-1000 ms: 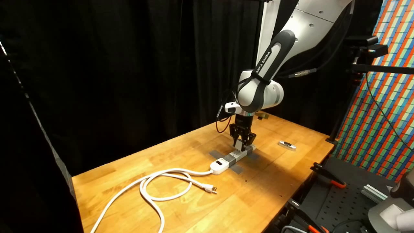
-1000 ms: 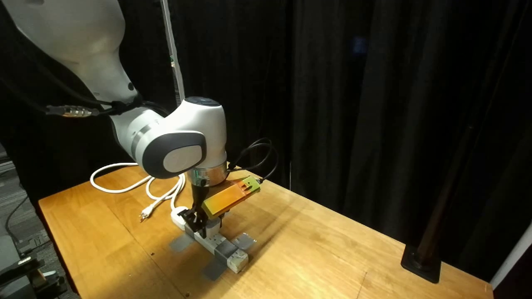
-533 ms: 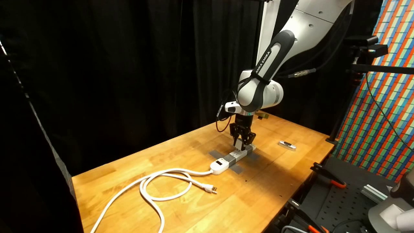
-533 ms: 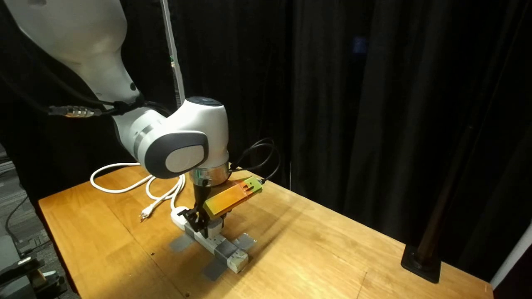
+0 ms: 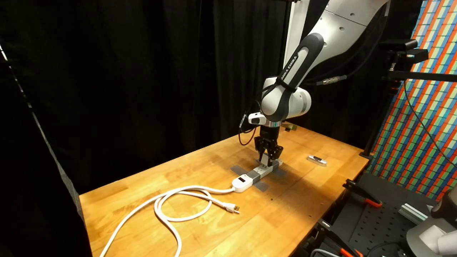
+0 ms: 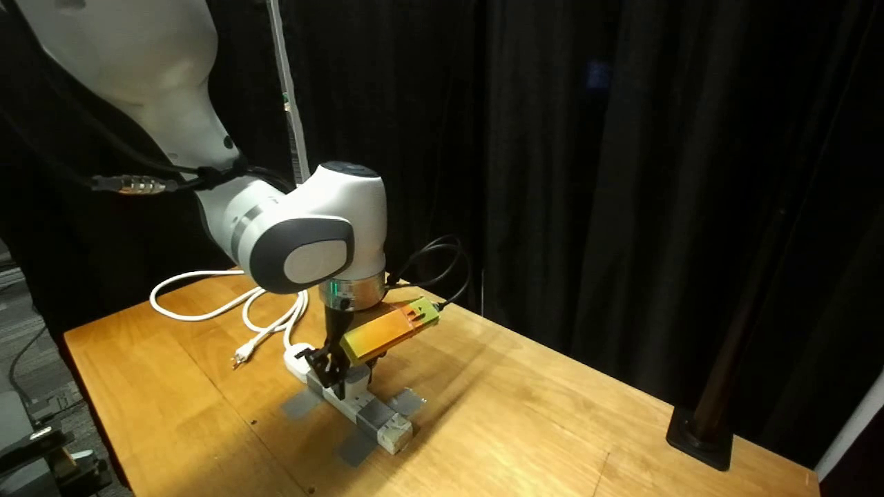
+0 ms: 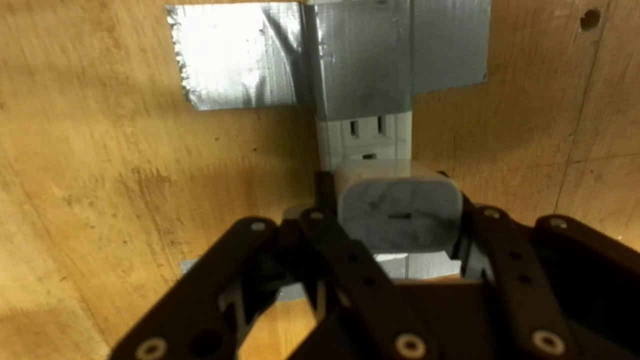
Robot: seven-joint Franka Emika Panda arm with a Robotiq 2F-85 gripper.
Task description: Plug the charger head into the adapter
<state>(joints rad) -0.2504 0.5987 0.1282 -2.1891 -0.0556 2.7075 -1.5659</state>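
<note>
Directly above the adapter (image 5: 262,172), which runs near left to far right in an exterior view, fingers (image 7: 326,195) clamp the charger head (image 7: 400,215); seating is unclear, any push needed looks straight down.

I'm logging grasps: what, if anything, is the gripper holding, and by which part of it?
The gripper holds the charger head by two opposite sides.

One arm (image 5: 285,103), one gripper (image 5: 266,161) — one charger head (image 7: 400,215), one adapter (image 5: 262,172).
One wooden table (image 5: 264,221), one white cable (image 5: 192,187) with one plug (image 5: 231,207), one small dark-and-silver piece (image 5: 317,160), two orange-tipped clamps (image 5: 364,193), two grey tape bands (image 7: 365,60) — and, in the wrist view, three adapter slots (image 7: 381,125) showing.
</note>
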